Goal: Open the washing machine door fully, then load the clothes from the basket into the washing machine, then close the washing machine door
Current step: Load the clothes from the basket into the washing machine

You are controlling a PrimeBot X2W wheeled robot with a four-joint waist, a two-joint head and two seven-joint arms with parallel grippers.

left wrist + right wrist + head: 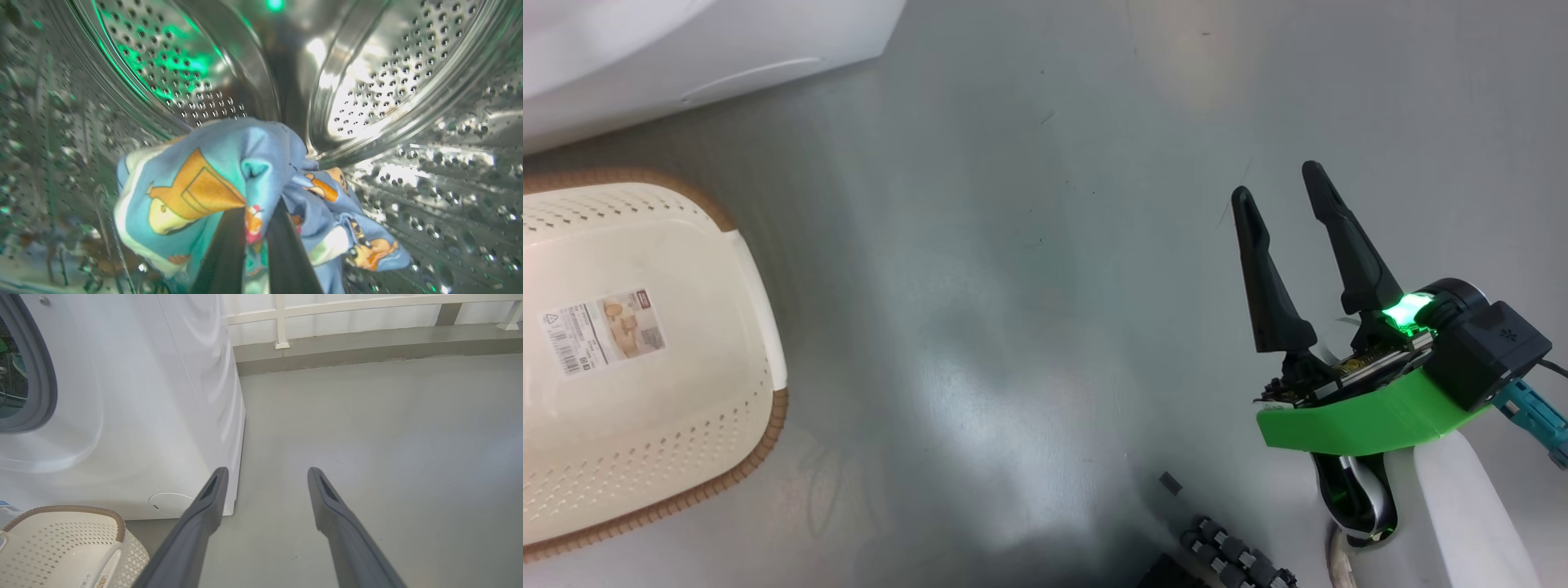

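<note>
My left gripper (257, 209) is clamped on the clothes (204, 171) inside the steel drum (388, 73) of the washing machine (143, 396). My right gripper (1277, 183) hangs spread wide above the grey floor (1013, 286), well apart from the basket (645, 425).

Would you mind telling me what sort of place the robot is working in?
Probably a laundry or utility area: a white front-loading washing machine stands on a bare grey floor, a perforated basket sits close by, and printed clothes are inside its steel drum.
</note>
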